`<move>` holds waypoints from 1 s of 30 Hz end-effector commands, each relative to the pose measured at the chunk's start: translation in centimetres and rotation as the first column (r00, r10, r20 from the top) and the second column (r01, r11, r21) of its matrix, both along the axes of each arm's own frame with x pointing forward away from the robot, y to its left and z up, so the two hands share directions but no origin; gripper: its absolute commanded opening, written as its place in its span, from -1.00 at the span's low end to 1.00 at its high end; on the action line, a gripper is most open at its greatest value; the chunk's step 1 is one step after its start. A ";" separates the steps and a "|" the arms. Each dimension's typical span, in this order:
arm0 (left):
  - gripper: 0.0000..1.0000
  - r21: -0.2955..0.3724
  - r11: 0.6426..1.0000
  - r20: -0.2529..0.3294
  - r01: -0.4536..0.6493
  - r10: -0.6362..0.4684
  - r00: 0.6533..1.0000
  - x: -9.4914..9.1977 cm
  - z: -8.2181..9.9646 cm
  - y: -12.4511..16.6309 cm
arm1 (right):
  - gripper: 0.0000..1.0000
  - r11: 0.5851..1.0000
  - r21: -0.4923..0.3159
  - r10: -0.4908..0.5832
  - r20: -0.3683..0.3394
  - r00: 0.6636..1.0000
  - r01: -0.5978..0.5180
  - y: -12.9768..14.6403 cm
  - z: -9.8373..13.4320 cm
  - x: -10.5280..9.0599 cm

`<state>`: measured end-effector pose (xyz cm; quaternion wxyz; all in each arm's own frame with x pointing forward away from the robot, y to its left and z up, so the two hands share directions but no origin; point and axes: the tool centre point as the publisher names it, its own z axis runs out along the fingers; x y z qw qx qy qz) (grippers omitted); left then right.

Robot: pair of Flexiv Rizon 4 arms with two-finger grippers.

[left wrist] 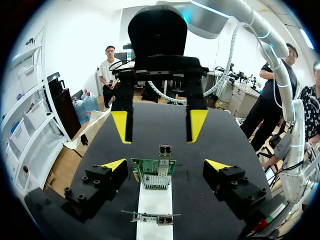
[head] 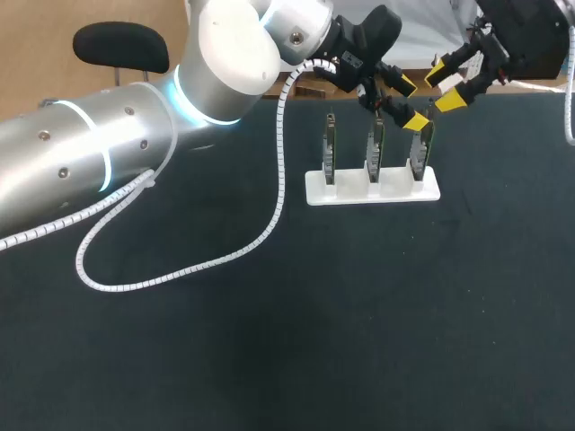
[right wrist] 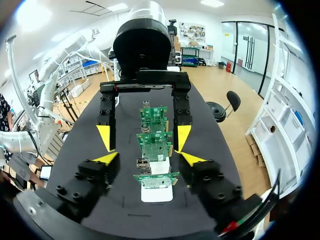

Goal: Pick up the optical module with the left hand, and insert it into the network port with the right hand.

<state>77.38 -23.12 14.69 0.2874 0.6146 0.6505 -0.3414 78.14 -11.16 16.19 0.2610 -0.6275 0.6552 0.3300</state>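
Observation:
A white rack (head: pixel 373 189) holds three upright green network cards. Both grippers hang over the right-hand card (head: pixel 424 151). In the left wrist view that card (left wrist: pixel 153 173) stands between my left gripper's (left wrist: pixel 165 165) open fingers, and a silver optical module (left wrist: pixel 165 150) sticks up from its top edge. My right gripper (left wrist: pixel 159 126) faces it just beyond the module, with its yellow tips apart and off the module. In the right wrist view the nearest card (right wrist: pixel 156 179) sits between my right gripper's (right wrist: pixel 149 159) open fingers, with the left gripper (right wrist: pixel 144 137) ahead.
The other two cards (head: pixel 375 148) (head: pixel 330 148) stand left of the grippers in the same rack. My left arm's white coiled cable (head: pixel 180 269) lies looped on the dark table (head: pixel 359 314). The rack (right wrist: pixel 156 194) sits under both grippers.

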 end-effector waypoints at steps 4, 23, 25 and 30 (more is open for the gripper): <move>1.00 0.003 1.000 -0.002 0.004 -0.004 1.000 0.2 0.0 -0.1 | 1.00 1.000 0.018 -0.025 0.021 0.999 0.024 -0.9 0.8 -0.8; 1.00 0.003 1.000 -0.002 0.004 -0.004 1.000 0.2 0.0 -0.1 | -1.00 0.993 0.115 0.000 0.049 0.999 -0.006 -2.2 2.5 -0.4; 1.00 0.003 1.000 -0.002 0.004 -0.004 1.000 0.2 0.0 -0.1 | -1.00 0.994 0.110 0.002 0.054 0.999 -0.008 -1.9 2.4 -0.3; 1.00 0.003 1.000 -0.002 0.004 -0.004 1.000 0.2 0.0 -0.1 | -1.00 0.994 0.108 0.016 0.054 0.998 -0.022 -0.8 1.9 0.2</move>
